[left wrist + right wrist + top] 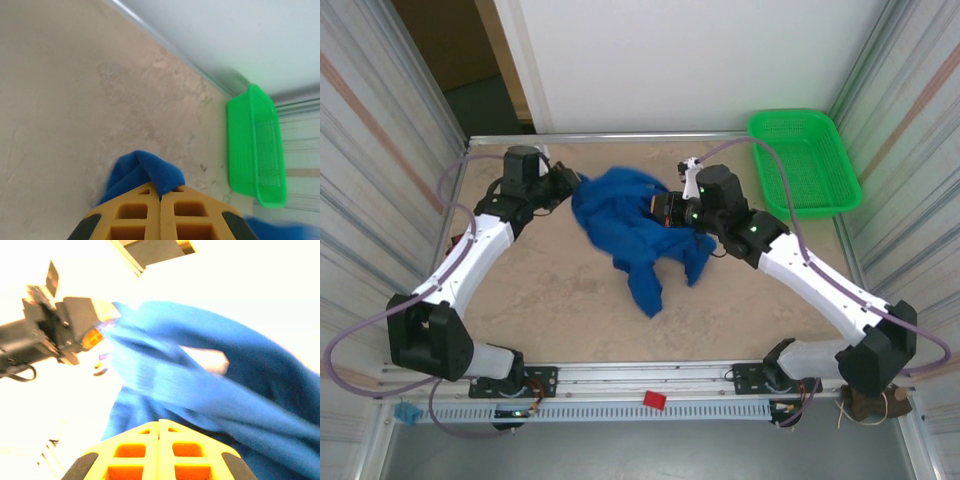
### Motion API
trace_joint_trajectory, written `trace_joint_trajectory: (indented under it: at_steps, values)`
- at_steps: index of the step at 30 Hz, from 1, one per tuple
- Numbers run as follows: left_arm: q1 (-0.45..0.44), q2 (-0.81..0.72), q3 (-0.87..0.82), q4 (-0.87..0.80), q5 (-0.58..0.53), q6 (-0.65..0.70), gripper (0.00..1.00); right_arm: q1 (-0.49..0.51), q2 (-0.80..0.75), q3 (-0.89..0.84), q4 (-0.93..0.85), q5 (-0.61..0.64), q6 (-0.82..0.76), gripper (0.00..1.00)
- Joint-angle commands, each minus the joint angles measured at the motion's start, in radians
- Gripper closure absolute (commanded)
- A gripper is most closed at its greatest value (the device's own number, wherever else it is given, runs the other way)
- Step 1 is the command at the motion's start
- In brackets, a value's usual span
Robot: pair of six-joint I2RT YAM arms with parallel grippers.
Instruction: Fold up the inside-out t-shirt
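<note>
Gripping bunched t-shirt [630,232], left pincer [160,192], right pincer [159,426], shape lost in folds

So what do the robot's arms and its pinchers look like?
The left arm and right arm have white tube sections joined by black joints, with a lilac cable looping along each. The right one has tiny green lights. The fingers are yellow-orange blocks with square holes and black corners.

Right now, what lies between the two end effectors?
The blue t-shirt, bunched and gripped by the left end effector and right end effector; the top external view shows it.
</note>
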Motion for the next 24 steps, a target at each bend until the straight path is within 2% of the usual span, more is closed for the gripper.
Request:
trace_joint_trajectory:
  at_steps: [1, 4, 6, 10, 14, 18, 24]
  values:
    - [0.0, -0.011, -0.046, 0.02, 0.033, 0.015, 1.0, -0.007, -0.038, 0.11, -0.033, -0.035, -0.046, 1.0]
    - [0.009, -0.007, -0.072, 0.009, 0.084, 0.065, 0.99, -0.028, -0.046, 0.204, -0.042, -0.062, -0.047, 1.0]
    - [0.01, -0.025, -0.075, -0.011, 0.104, 0.11, 0.87, -0.045, -0.045, 0.264, -0.045, -0.082, -0.047, 1.0]
    - [0.01, -0.083, -0.071, -0.048, 0.099, 0.171, 0.79, -0.071, -0.036, 0.358, -0.056, -0.094, -0.055, 1.0]
    - [-0.007, -0.131, -0.055, -0.029, 0.124, 0.203, 0.57, -0.09, -0.02, 0.393, -0.061, -0.136, -0.058, 1.0]
    - [-0.089, -0.154, 0.013, 0.051, 0.175, 0.3, 0.41, -0.111, -0.021, 0.414, -0.036, -0.254, -0.065, 1.0]
    - [-0.246, -0.064, 0.138, 0.211, 0.316, 0.453, 0.3, -0.146, 0.02, 0.512, -0.03, -0.409, -0.035, 1.0]
